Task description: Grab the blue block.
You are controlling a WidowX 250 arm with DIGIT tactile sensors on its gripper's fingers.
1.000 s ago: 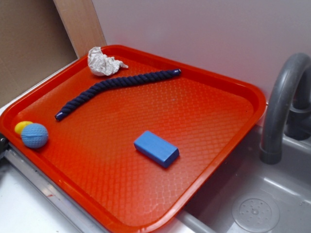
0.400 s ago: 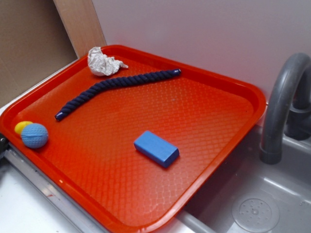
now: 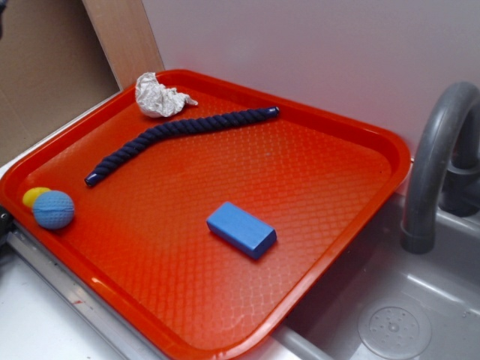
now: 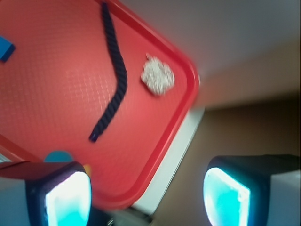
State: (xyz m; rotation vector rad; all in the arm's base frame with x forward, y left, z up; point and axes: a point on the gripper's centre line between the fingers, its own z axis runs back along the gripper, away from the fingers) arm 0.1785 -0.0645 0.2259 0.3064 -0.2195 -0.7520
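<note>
The blue block (image 3: 241, 229) lies flat on the red tray (image 3: 360, 127), right of the tray's middle. In the wrist view only its corner (image 4: 5, 48) shows at the left edge. My gripper (image 4: 147, 197) is open and empty, its two pale fingertips (image 4: 68, 198) wide apart, high above the tray's far left corner and well away from the block. In the exterior view only a dark sliver of the arm (image 3: 2, 9) shows at the top left corner.
On the tray lie a dark navy rope (image 3: 176, 135), a crumpled paper wad (image 3: 157, 96), a light-blue textured ball (image 3: 53, 209) and a yellow object (image 3: 34, 196) behind it. A grey sink (image 3: 397, 315) with a faucet (image 3: 431, 165) stands at the right. A brown board (image 3: 124, 37) leans behind.
A dark sliver of the arm has appeared at the top left corner of the exterior view. Nothing on the tray has moved.
</note>
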